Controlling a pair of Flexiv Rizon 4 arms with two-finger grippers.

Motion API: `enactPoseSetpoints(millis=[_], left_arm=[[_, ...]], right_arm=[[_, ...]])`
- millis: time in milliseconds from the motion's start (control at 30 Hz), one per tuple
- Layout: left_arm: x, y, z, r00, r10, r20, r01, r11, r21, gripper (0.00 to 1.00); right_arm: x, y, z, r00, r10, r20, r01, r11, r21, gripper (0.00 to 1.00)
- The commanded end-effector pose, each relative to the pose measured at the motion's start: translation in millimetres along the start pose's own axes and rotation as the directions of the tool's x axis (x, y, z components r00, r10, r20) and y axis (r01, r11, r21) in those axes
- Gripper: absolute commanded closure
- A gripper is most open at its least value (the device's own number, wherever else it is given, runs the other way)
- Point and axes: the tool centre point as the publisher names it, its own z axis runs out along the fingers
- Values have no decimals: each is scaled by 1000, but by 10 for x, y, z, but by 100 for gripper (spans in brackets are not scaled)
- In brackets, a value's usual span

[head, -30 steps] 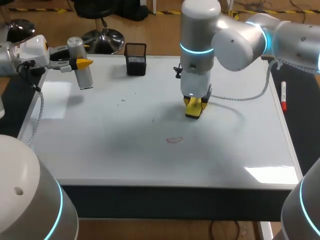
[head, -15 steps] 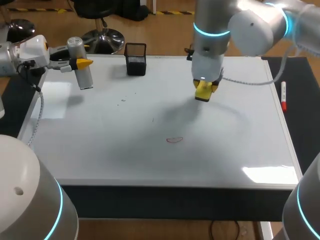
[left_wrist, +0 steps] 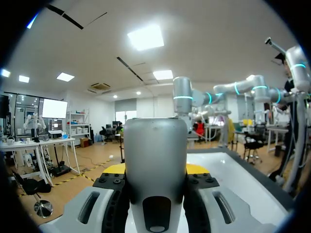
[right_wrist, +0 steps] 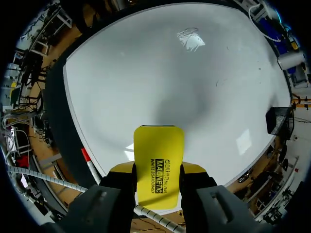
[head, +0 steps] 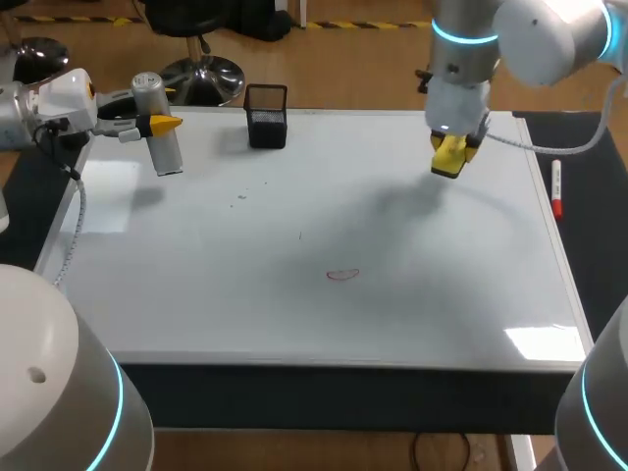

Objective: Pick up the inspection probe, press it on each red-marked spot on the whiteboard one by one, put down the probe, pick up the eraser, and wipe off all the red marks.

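My right claw (head: 449, 157) pinches the yellow eraser (right_wrist: 158, 165) over the whiteboard (head: 294, 245). My left claw (head: 157, 125) pinches the silver probe (left_wrist: 155, 160). One red mark (head: 342, 275) shows.

Illumination is bright and even, falling from overhead: in the head view the whiteboard (head: 196, 294) carries one pale glare patch (head: 540, 341) near its front right corner and a second by its left edge, and the right wrist view shows similar reflections on the same surface. Shadows are soft and diffuse: a broad grey shadow (head: 407, 208) lies on the board under and beside the eraser (head: 448, 162), and a fainter one lies beside the inspection probe (head: 165, 147). In the left wrist view the probe's near face sits in mild shade against the brightly lit board behind it.
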Motion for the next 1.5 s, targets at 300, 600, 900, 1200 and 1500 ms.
enactPoseSetpoints(millis=[300, 600, 900, 1200, 1500], left_arm=[[17, -14, 3, 1000, 2, 5, -2, 1000, -1, 100], [17, -14, 3, 1000, 2, 5, -2, 1000, -1, 100], [17, -14, 3, 1000, 2, 5, -2, 1000, -1, 100], [17, -14, 3, 1000, 2, 5, -2, 1000, -1, 100], [145, -26, 64, 1000, 11, -27, -10, 1000, 19, 100]], right_arm=[[223, -472, 199, 996, 93, -17, -94, 994, -49, 100], [268, -527, 156, 993, 115, -7, -115, 993, -32, 100], [268, -527, 156, 993, 115, -7, -115, 993, -32, 100], [268, -527, 156, 993, 115, -7, -115, 993, -32, 100], [268, -527, 156, 993, 115, -7, -115, 993, -32, 100]])
